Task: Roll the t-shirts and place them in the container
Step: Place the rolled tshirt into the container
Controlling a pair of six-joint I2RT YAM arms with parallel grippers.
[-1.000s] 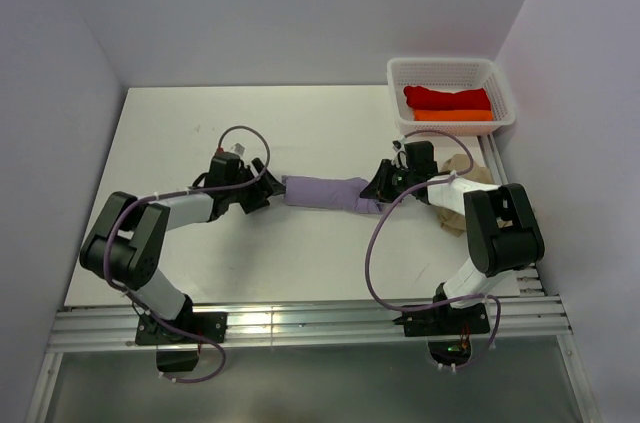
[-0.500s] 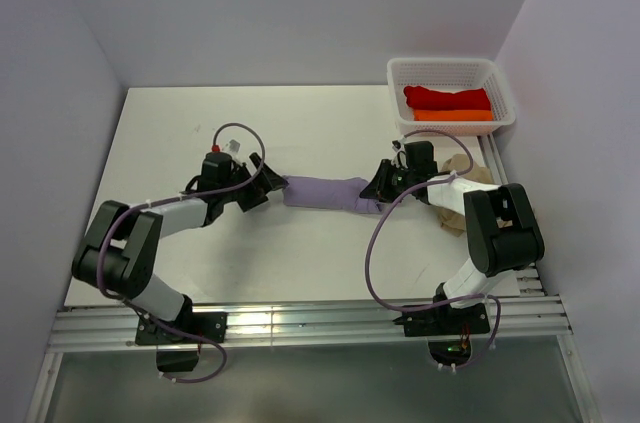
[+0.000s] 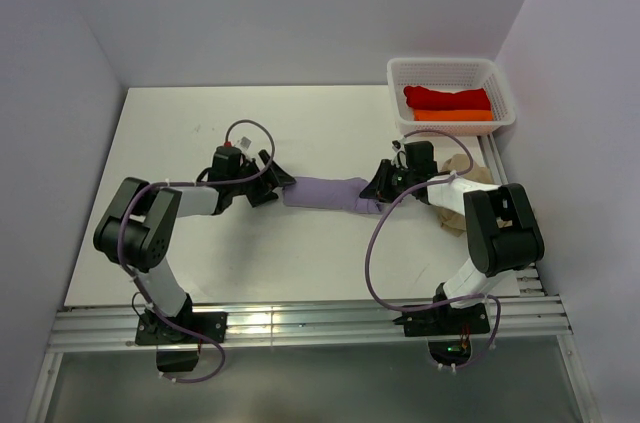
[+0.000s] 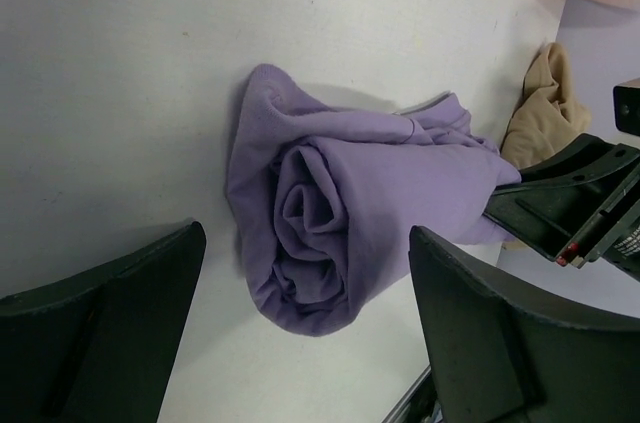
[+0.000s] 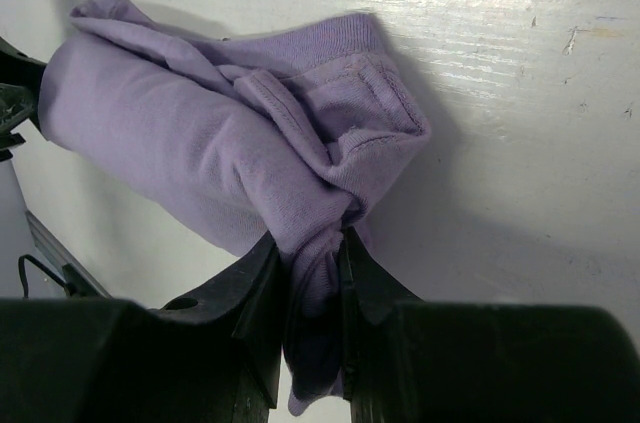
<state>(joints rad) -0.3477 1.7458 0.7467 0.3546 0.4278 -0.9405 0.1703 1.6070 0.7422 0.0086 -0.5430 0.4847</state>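
Top external view: white plastic mesh basket (image 3: pixel 445 67) at far R corner of flat white table (image 3: pixel 180 143).
Basket contents: rolled red cloth t-shirt (image 3: pixel 447 97) at the back, rolled orange cloth t-shirt (image 3: pixel 452 115) just in front, touching it; both lie along basket's long side.
Outside basket: crumpled beige-tan cloth t-shirt (image 3: pixel 462 161) on table just in front of basket, partly hidden by R arm.
Task item: soft lavender cloth t-shirt (image 3: pixel 322 191), rolled into a tube, on table in front of basket and to its L, well apart from it.
Long axis: runs L–R, roughly parallel w/ basket's long side; end nearer basket sits slightly closer to arm bases.
Roll ends: spiral end points away from basket, toward L arm; looser bunched end w/ hem seam points toward basket side.
Left gripper (image 3: pixel 274 181): at roll end far from basket; jaws spread wide either side of spiral, gap both sides, nothing held.
Right gripper (image 3: pixel 378 183): at roll end nearer basket; jaws nearly closed, pinching a fold of the lavender cloth.
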